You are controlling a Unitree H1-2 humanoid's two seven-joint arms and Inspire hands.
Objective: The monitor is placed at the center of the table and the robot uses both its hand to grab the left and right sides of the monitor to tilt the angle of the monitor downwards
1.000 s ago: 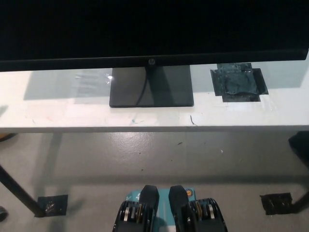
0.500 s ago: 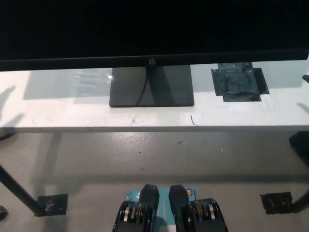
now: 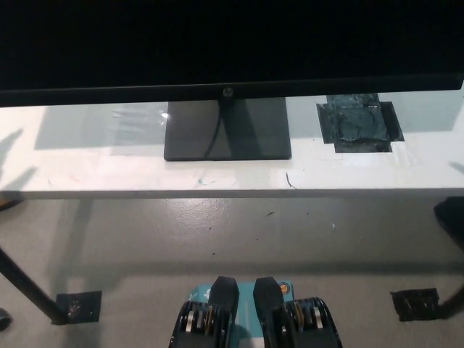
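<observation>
- The monitor (image 3: 217, 43) fills the upper frame, its stand (image 3: 227, 129) resting mid-frame on the white worktop (image 3: 109, 167).
- I see neither robot hand, so I cannot tell their state.
- I judge the panel stiff, fragile, glossy; I would take the side bezels, beyond both frame edges, keeping off the screen.
- Dark tape patch (image 3: 359, 125) sits right of the stand.

Nothing of the left hand or the right hand is shown within the head view. No shapes, cables, screws or markings of either arm can therefore be told from this moment.
</observation>
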